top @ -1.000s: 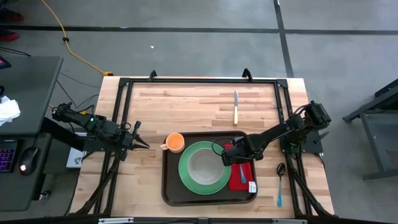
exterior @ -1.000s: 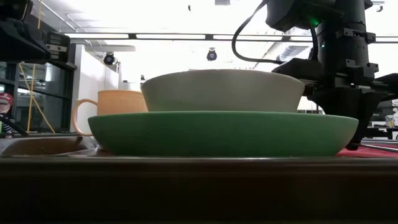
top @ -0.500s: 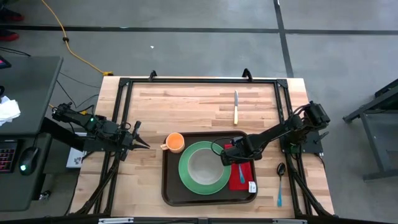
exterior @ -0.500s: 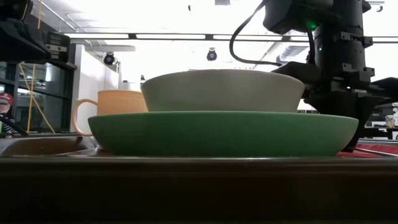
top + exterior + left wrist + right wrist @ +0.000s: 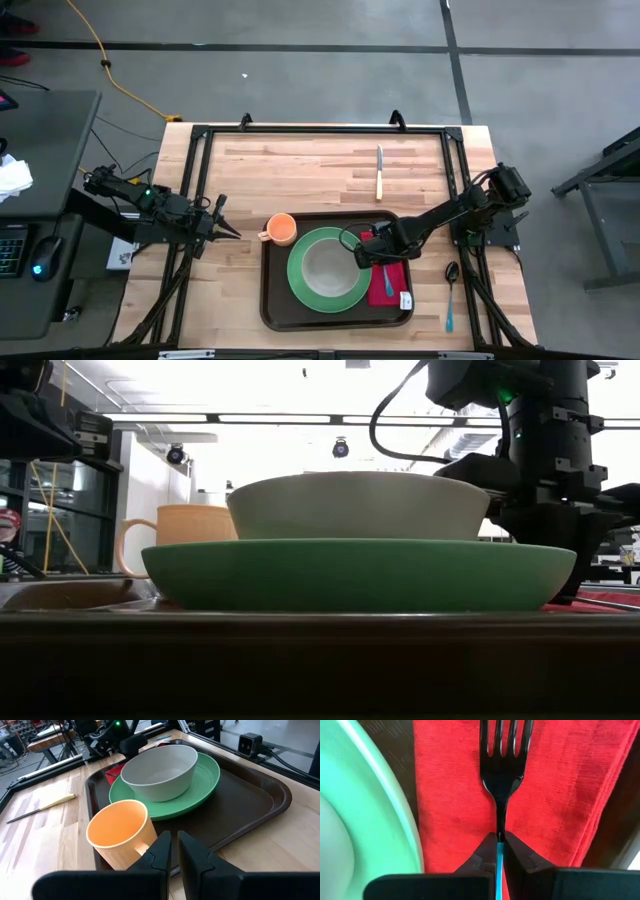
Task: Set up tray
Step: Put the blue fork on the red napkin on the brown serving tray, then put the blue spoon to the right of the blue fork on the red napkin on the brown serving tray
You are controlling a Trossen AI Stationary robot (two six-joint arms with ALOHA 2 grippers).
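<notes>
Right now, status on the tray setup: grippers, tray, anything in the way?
Right gripper shut on fork, over red napkin. Left gripper slightly open, idle beside tray. Plate, bowl, cup on tray. Nothing blocking.

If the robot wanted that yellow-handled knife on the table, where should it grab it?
Probably by the yellow handle of the knife, pincer coming straight down from above. It lies flat on bare wood, apart from the tray, and the handle looks thicker than the thin blade, so it gives the fingers more to close on.

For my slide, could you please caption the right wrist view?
Right claw shut on a fork over the red napkin, beside the green plate.
</notes>
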